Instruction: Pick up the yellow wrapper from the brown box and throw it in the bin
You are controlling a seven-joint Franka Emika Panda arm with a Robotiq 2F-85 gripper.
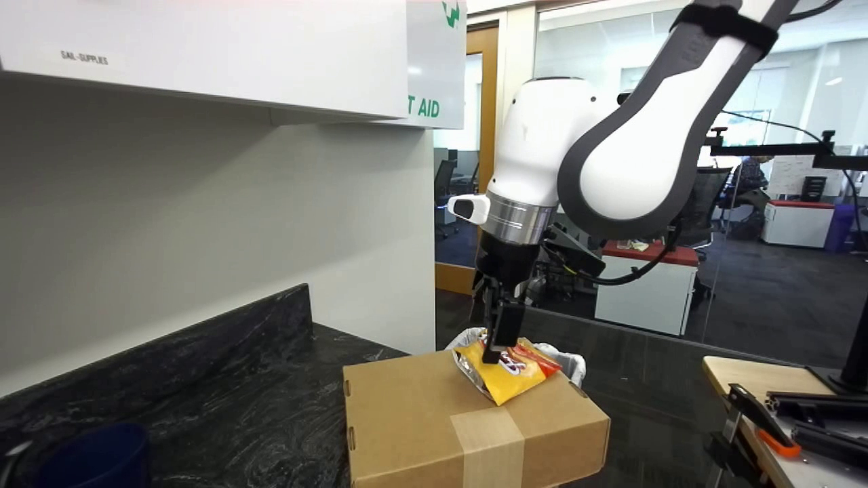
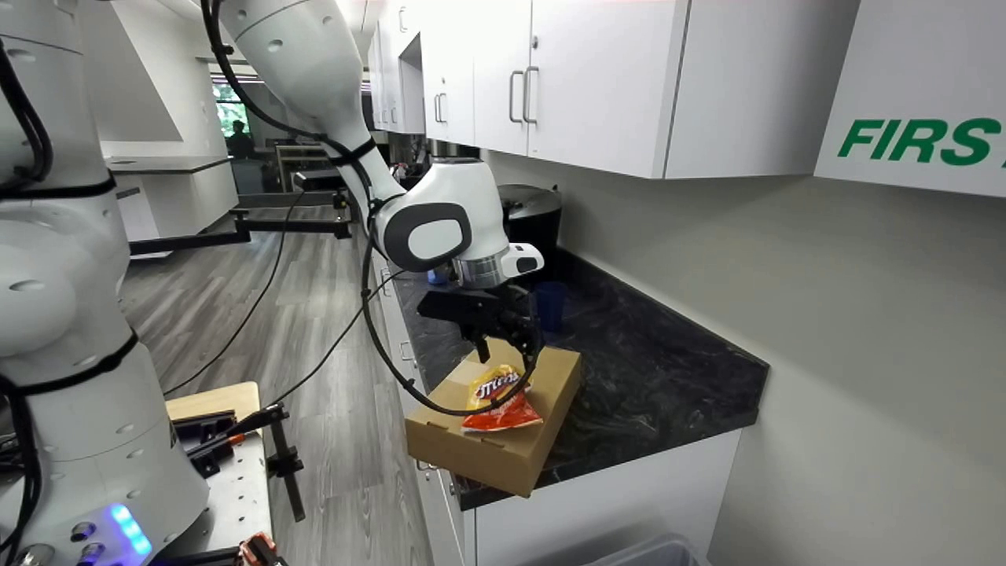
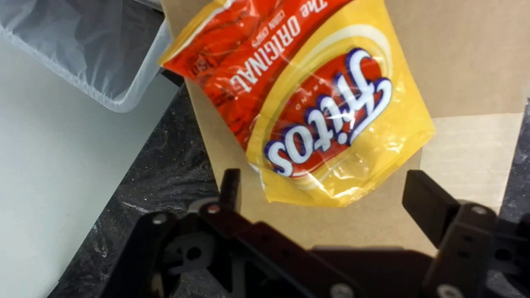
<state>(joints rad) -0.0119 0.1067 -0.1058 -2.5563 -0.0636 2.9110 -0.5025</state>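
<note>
One crinkled yellow-and-red plastic snack wrapper [image 3: 323, 99] lies on top of the plain brown cardboard box [image 1: 400, 400], which seems to serve as a raised stand. Over the box hangs the black two-fingered gripper [image 3: 323, 196], wide apart and holding nothing; I'd guess it is lined up to pinch the wrapper's yellow end. Beside the box and lower sits the open-topped, plastic-lined bin [image 3: 118, 101], likely put close to keep the carry short. The wrapper reads "Fritos" and "The ORIGINAL". High above the box, the long white wall cabinet [image 1: 203, 51] is labelled "SAIL-SUPPLIES", and a white panel [image 2: 912, 94] bears green letters, "FIRS" or "T AID" depending on the view: FIRST AID, presumably.
</note>
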